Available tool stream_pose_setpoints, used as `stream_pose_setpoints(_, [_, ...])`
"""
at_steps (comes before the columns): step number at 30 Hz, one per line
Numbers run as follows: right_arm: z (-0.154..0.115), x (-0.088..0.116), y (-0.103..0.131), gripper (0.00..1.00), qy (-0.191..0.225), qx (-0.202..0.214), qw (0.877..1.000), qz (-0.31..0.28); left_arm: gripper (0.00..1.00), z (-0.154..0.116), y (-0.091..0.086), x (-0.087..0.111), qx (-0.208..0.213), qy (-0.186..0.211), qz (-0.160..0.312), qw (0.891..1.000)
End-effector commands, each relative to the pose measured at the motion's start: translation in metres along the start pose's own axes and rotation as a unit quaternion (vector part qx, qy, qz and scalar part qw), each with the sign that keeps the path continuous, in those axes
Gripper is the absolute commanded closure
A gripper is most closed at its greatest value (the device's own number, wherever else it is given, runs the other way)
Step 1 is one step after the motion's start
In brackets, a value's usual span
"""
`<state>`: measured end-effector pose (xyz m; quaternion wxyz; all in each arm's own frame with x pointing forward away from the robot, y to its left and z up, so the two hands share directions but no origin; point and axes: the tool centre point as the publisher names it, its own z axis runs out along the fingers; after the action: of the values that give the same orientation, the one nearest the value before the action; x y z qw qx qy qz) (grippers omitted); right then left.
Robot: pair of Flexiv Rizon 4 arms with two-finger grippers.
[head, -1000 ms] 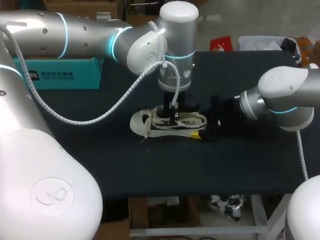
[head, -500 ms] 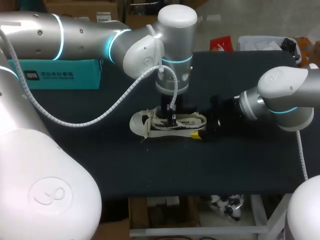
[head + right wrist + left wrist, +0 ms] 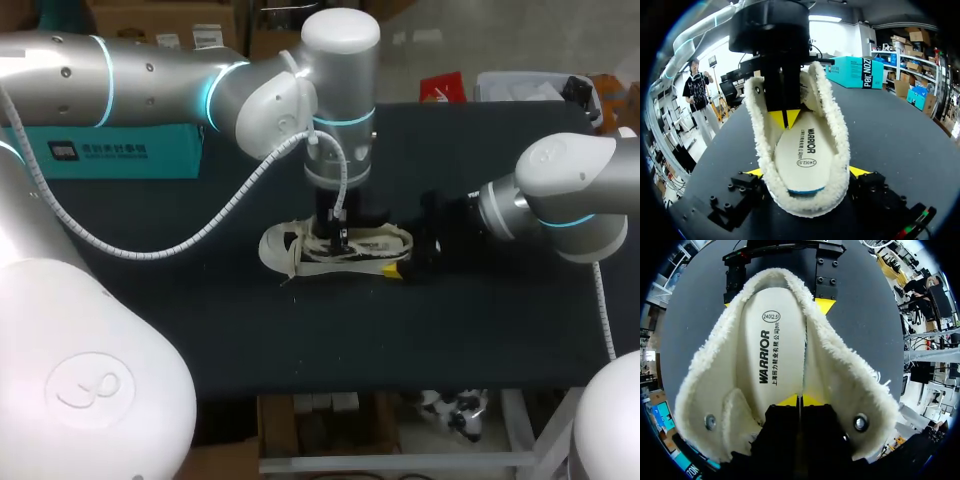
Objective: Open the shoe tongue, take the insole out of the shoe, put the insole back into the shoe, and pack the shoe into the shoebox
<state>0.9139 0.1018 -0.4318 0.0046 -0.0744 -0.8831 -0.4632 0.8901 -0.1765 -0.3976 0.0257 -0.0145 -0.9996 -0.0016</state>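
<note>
Cream fleece-lined shoe (image 3: 283,246), middle of dark desk (image 3: 300,330): my right claw (image 3: 809,172) clamps its heel; my left claw (image 3: 800,401), tips together, stands on the white insole (image 3: 772,355). Teal shoebox (image 3: 120,150) at far-left edge; near desk open.

Cream fleecy shoe (image 3: 335,248), off-white insole (image 3: 771,355) with black print – black table (image 3: 200,320), teal shoebox (image 3: 120,150); left end effector (image 3: 800,401) and right end effector (image 3: 806,171) black, yellow-tipped.

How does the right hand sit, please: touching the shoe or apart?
Touching: the right wrist view shows the right hand clamping both sides of the shoe at its heel.
</note>
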Motion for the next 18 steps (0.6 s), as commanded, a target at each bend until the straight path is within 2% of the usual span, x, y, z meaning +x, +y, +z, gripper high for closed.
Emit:
stream_pose_setpoints(1, [0.002,-0.002,-0.005,1.00,-0.001,0.000,1.000,0.000,0.89,0.004,0.004,0.014,0.004,-0.004,0.002,1.000])
stream_pose_setpoints(4, [0.002,-0.002,-0.005,1.00,-0.001,0.000,1.000,0.000,0.84,0.004,0.002,0.015,0.003,-0.001,0.002,1.000])
stream_pose_setpoints(8, [0.002,-0.002,-0.005,1.00,-0.001,0.000,1.000,0.000,0.82,0.009,-0.001,0.016,0.002,-0.002,-0.001,1.000])
stream_pose_setpoints(18, [0.002,-0.002,-0.005,1.00,-0.001,0.000,1.000,0.000,0.85,0.038,-0.006,0.012,-0.009,-0.043,-0.025,0.999])
